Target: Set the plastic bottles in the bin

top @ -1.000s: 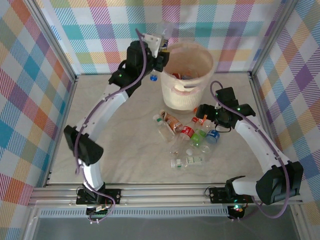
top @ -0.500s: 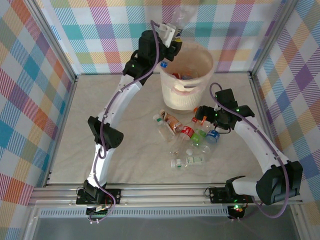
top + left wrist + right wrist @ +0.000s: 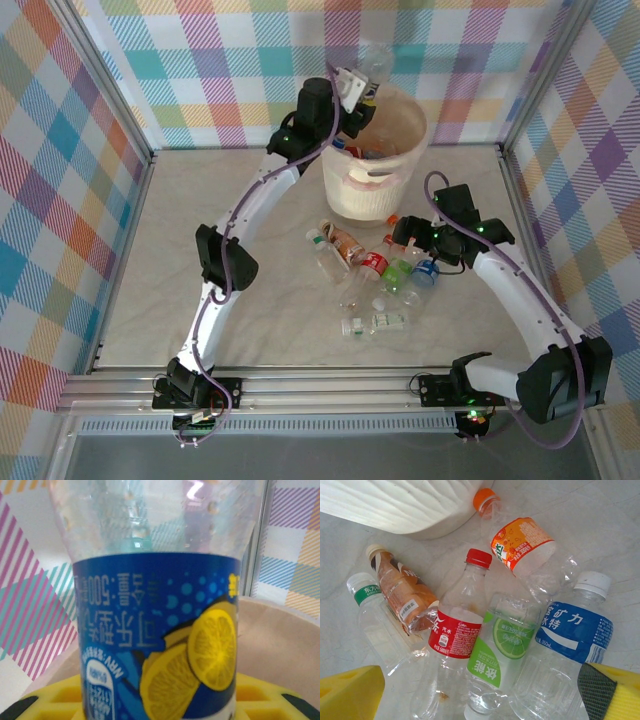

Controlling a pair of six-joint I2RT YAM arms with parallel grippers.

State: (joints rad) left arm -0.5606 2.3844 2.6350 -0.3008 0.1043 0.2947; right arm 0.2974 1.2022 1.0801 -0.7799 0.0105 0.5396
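My left gripper is shut on a clear bottle with a blue lemon label, its yellow fingers low in the left wrist view. The bottle is raised over the back-left rim of the cream bin, which has bottles inside. On the table in front of the bin lies a pile of bottles: red-label, green lime-label, blue-label, orange and brown. My right gripper hovers open above the pile, holding nothing.
A clear bottle with a green neck label lies left of the brown one. Another clear bottle lies nearer the arms. The bin's ribbed wall stands just behind the pile. Checkered walls enclose the table on three sides.
My left arm has swung right and down, carrying the blue-label bottle from beside the bin's left side to over its rim. My right arm has barely moved.
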